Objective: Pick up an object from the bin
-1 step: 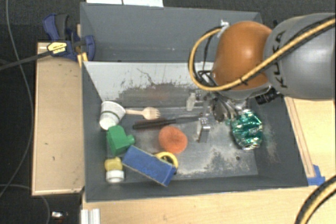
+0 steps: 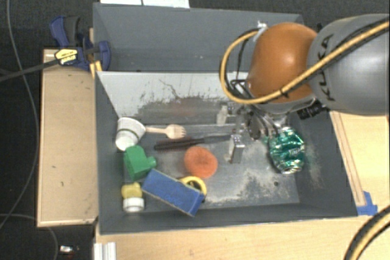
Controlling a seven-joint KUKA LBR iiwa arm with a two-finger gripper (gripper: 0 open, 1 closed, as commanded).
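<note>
My gripper (image 2: 236, 146) hangs low over the middle of the bin, under the arm's orange dome. A thin black stick (image 2: 183, 143) lies on the bin floor with its right end reaching up to the gripper. Just left of and below the gripper sits a round orange disc (image 2: 200, 161). To the gripper's right lies a crumpled green shiny wrapper (image 2: 286, 151). I see nothing held in the gripper.
At the left lie a white cap (image 2: 129, 131), a small wooden fork (image 2: 169, 130), a green block (image 2: 138, 162), a blue block (image 2: 173, 191) with a yellow ring (image 2: 195, 182) by it, and a small yellow-and-white bottle (image 2: 132, 197).
</note>
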